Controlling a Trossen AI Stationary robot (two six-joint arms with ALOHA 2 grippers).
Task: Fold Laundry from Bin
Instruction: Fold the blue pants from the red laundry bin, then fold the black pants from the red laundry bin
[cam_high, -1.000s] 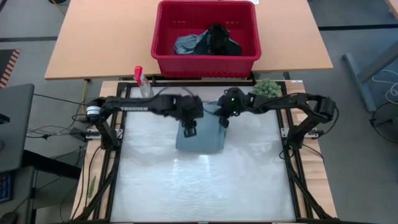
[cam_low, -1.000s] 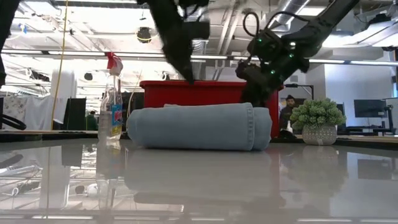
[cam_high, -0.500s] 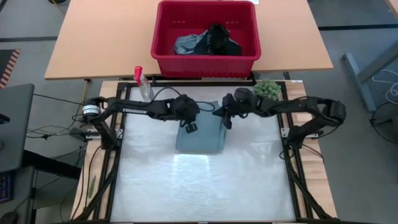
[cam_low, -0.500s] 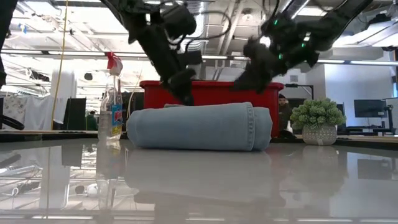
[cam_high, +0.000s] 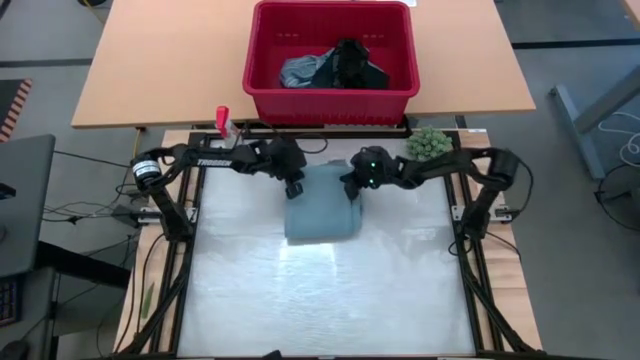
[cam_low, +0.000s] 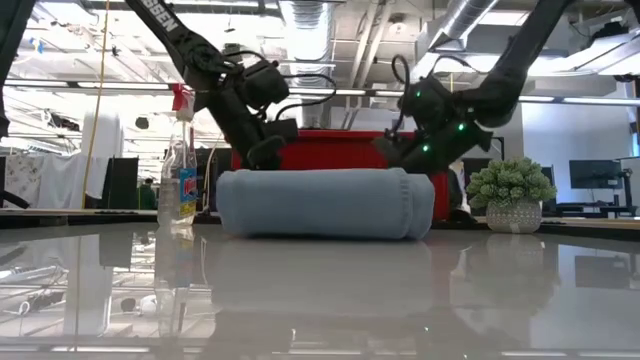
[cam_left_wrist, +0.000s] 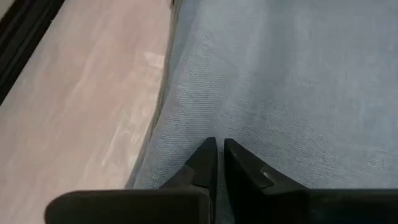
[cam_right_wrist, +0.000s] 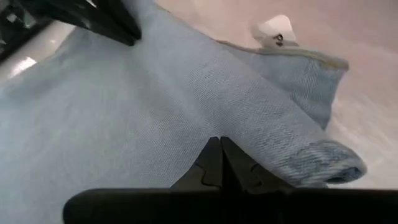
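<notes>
- The folded light blue garment lies on the white work surface, just in front of the red bin, which holds more laundry.
- The left gripper sits at the garment's far left edge, fingers nearly together; whether they pinch cloth is unclear.
- The right gripper rests at its far right edge, fingers closed, apparently empty.

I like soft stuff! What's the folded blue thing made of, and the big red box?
The folded blue garment looks like soft woven cloth, maybe light denim: the wrist views show a fine weave and a stitched hem. The red bin looks like hard, smooth plastic, with a thick moulded rim and a slight shine.
</notes>
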